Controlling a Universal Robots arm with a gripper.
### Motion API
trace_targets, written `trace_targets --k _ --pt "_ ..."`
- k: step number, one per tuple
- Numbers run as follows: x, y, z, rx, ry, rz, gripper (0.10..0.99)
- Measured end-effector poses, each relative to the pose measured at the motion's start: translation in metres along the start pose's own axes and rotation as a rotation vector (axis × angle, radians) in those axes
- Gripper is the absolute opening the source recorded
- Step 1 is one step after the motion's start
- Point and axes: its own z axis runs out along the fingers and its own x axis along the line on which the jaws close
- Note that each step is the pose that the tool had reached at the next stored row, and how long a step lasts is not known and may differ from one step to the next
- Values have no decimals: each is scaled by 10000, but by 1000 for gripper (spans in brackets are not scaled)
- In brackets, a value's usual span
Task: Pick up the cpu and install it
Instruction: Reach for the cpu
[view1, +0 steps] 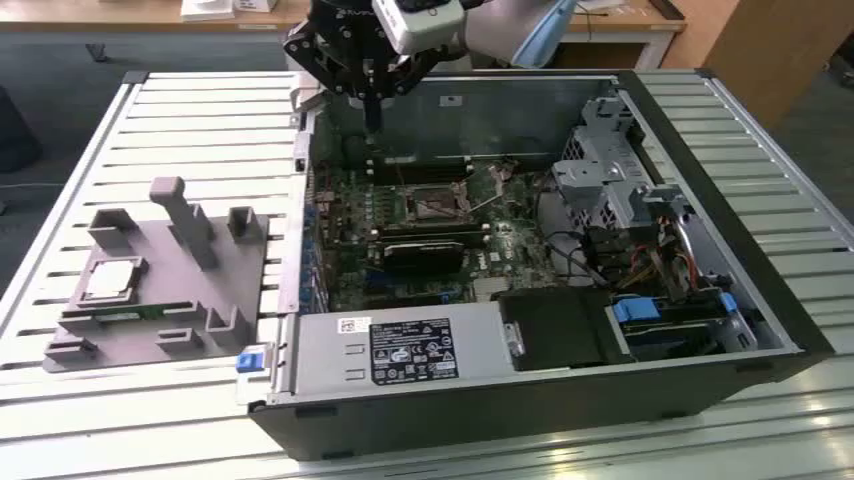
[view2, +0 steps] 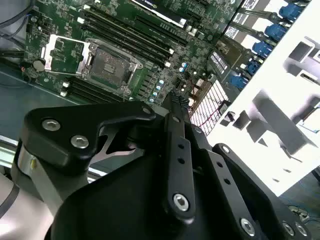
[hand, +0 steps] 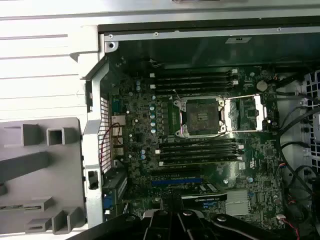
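Partly cut off by the exterior view's upper edge, the gripper (view1: 374, 118) hung over the far side of the open case (view1: 534, 415), its claw drawn narrow with nothing between the fingers. The one cpu (view1: 110, 280) lay flat on the grey holder (view1: 180, 290) on the slatted table (view1: 200, 110), outside the case at the exterior view's left and well apart from the gripper. It was too small there to make out more than a pale metal top. One green stick (view1: 114, 317) lay just beside it on the same holder. In both wrist views the gripper's own black body covered the nearer part of the board (hand: 150, 150). The holder was cut by the frame edge in the first wrist view. The single socket (hand: 200, 116) stood open with its metal frame (hand: 245, 114) swung aside, and long black slots ran on both sides of it. Their count was hard to settle. A black card (view1: 424, 250) lay across the board near the socket. A labelled supply box (view1: 400, 350) hid the board's near edge in the exterior view. Four blue clips (view2: 277, 31) lined the case wall in the second wrist view.
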Motion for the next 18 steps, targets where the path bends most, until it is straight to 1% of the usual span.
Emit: trace_targets --k 9,18 --pt "16 -1 -1 1 0 0 106" --pt "132 -10 -1 0 0 1 106"
